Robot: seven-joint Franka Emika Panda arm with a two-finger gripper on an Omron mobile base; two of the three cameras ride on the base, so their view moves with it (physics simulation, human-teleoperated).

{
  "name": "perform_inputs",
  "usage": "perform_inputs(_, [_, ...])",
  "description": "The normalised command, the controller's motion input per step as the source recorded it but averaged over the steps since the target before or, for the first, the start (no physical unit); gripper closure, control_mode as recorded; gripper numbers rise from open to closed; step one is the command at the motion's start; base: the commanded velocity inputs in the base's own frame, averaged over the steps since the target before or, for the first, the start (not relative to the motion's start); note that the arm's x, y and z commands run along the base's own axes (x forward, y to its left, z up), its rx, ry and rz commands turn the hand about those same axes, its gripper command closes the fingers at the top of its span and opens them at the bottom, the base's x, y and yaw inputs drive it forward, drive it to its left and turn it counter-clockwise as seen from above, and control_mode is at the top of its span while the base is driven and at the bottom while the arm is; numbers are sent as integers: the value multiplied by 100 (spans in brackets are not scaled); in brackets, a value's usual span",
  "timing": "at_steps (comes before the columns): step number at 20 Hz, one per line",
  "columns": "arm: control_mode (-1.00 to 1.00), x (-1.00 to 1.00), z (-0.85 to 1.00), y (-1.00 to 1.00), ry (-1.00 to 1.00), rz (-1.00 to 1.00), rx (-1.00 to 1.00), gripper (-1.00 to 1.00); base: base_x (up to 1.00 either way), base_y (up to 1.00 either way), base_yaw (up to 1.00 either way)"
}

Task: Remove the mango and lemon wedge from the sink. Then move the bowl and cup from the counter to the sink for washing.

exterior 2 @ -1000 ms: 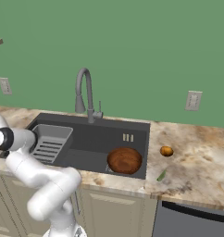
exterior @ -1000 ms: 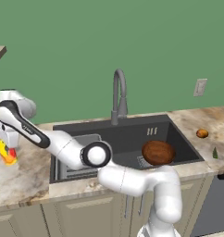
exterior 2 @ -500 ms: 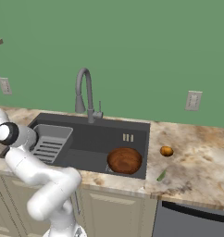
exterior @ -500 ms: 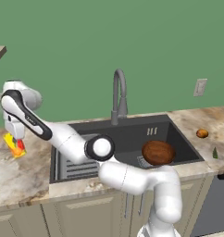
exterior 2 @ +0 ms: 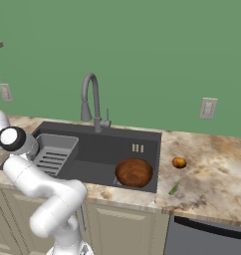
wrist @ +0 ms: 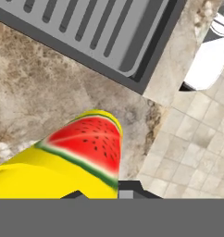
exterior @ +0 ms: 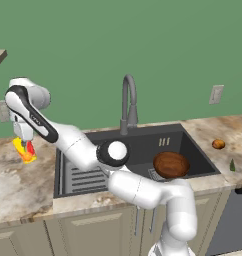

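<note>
Left base view puts your gripper [exterior: 26, 148] far out over the counter [exterior: 18, 185] to the left of the sink [exterior: 143, 142], clamped shut on the cup [exterior: 24, 151], the yellow one with a watermelon picture on its side. The cup looks lifted clear of the stone, though you cannot tell by how much. The bowl [exterior: 171, 164] already sits in the right half of the basin, and the mango [exterior: 218, 144] and lemon wedge [exterior: 232, 165] lie on the counter to the right, well apart from the arm.

Your risk is in the carry. In the hand view the cup [wrist: 81, 157] hangs tilted and reaches well beyond the fingertips, so a fast swing could twist it in the jaws or shake it loose onto the floor tiles [wrist: 197, 134], which show just past the counter's front edge. A low path would knock its bottom against the sink's near rim.

The slotted tray [exterior: 85, 172] in the left half of the basin is bare and the closest landing spot. The faucet [exterior: 129, 102] stands at the back, and the arm's own elbow hangs over the basin, so keep the cup raised and toward the front.
</note>
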Motion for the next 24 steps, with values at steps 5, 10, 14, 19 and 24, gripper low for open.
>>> perform_inputs(5, [-100, -14, 13, -38, 1, -10, 0, 100, 0, 0, 0])
perform_inputs(10, [-100, -17, 10, -41, 3, -10, 0, 100, 0, 0, 0])
perform_inputs(14, [-100, -19, 11, -39, 2, -8, 0, 100, 0, 0, 0])
perform_inputs(19, [-100, -21, 10, -38, 1, -5, 0, 100, 0, 0, 0])
perform_inputs(24, [-100, -25, 10, -37, 0, -2, 0, 100, 0, 0, 0])
